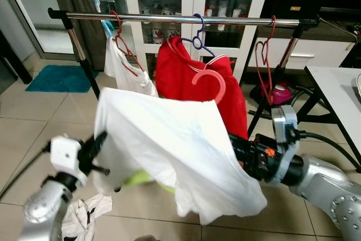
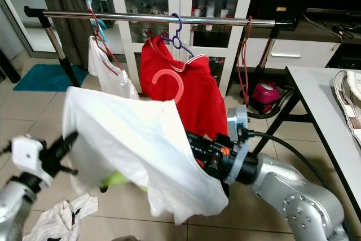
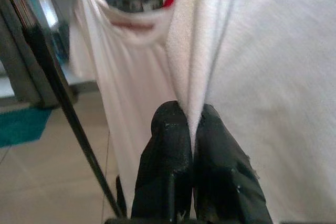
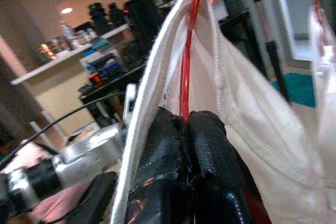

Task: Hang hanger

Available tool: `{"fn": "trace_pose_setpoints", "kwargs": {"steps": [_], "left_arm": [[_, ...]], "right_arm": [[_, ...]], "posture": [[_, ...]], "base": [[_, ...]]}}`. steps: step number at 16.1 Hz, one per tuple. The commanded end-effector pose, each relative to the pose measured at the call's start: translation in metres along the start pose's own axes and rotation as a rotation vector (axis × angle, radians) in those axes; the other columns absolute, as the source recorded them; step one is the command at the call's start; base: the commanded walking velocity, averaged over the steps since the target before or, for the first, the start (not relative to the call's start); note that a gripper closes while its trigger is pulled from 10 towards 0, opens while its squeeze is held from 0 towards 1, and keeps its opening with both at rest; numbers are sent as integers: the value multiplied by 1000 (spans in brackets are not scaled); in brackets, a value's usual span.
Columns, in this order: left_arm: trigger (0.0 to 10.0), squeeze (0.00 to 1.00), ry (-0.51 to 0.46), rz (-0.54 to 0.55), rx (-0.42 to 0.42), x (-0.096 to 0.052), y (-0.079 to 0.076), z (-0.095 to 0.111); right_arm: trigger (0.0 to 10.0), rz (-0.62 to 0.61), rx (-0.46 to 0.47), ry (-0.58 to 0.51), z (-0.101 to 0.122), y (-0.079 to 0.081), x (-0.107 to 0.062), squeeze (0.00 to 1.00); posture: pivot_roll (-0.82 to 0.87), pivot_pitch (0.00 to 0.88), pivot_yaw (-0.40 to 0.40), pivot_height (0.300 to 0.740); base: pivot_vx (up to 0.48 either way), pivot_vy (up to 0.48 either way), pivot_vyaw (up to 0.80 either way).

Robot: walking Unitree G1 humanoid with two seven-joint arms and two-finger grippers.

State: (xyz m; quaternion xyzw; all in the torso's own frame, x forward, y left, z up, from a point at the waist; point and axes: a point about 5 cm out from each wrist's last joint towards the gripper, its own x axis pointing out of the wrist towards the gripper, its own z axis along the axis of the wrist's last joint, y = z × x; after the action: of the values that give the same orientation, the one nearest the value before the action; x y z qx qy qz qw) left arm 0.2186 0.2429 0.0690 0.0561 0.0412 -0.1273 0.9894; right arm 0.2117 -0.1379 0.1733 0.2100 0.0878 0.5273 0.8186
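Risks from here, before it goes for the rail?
1. The pink plastic hanger hook sits below the chrome rail, in front of the red shirt; lifting may snag it.
2. Left gripper pinches only a fold of the white shirt; it may slip.
3. Right gripper pinches the hanger's thin red wire; it could twist.

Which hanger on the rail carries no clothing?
The red wire hanger at the rail's right end hangs bare. The red one at the left holds a white top, and the purple one holds a red shirt.
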Motion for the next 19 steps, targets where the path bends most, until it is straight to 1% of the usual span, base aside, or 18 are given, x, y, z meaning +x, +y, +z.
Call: {"fn": "trace_pose_setpoints", "kwargs": {"steps": [1, 2, 3, 4, 5, 6, 7, 8, 10, 11, 13, 16, 19], "left_arm": [[0, 0, 62, 6, 22, -4, -1, -11], [0, 0, 82, 0, 40, -4, -2, -14], [0, 0, 120, -2, 75, -6, -5, -21], [0, 0, 142, -17, 105, -7, -8, -25], [0, 0, 154, -30, 122, -8, -10, -27], [0, 0, 171, -64, 156, -9, -15, -33], [0, 0, 178, -72, 158, -10, -19, -35], [0, 0, 183, -76, 161, -10, -21, -37], [0, 0, 204, -97, 176, -10, -27, -42], [0, 0, 222, -108, 182, -12, -31, -47], [0, 0, 253, -105, 177, -16, -36, -55], [0, 0, 318, -49, 184, -26, -36, -69], [0, 0, 347, -70, 185, -36, -49, -79]], "right_arm": [[10000, -26, -79, -87, 17, -2, 1, 0], [10000, -44, -84, -99, 19, -4, 3, 0], [10000, -127, -109, -141, 25, -12, 7, 0], [10000, -188, -122, -162, 30, -18, 8, 0], [10000, -215, -130, -169, 32, -21, 8, 0], [10000, -283, -145, -196, 37, -27, 9, 0], [10000, -347, -152, -225, 41, -32, 8, 0], [10000, -383, -156, -247, 45, -35, 8, 0], [10000, -438, -162, -293, 51, -38, 9, 0], [10000, -486, -161, -343, 57, -40, 9, 0], [10000, -523, -161, -402, 67, -42, 7, 0], [10000, -558, -180, -462, 80, -42, 4, 0], [10000, -598, -196, -495, 89, -45, 5, 0]], "posture": [[-32, 0, 55, 740], [-30, 0, 52, 740], [-30, 0, 51, 740], [-31, 0, 50, 740], [-31, 0, 50, 740], [-36, 0, 48, 740], [-36, 0, 47, 740], [-38, 0, 43, 740], [-42, 0, 40, 740], [-48, 0, 37, 740], [-58, 0, 32, 740], [-66, 0, 23, 740], [-61, 0, 9, 740]], "base": [[0, 0, 0], [0, 0, 0], [0, 0, 0], [0, 0, 0], [0, 0, 0], [0, 0, 0], [0, 0, 0], [0, 0, 0], [0, 0, 0], [0, 0, 0], [0, 0, 0], [0, 0, 0], [0, 0, 0]]}}
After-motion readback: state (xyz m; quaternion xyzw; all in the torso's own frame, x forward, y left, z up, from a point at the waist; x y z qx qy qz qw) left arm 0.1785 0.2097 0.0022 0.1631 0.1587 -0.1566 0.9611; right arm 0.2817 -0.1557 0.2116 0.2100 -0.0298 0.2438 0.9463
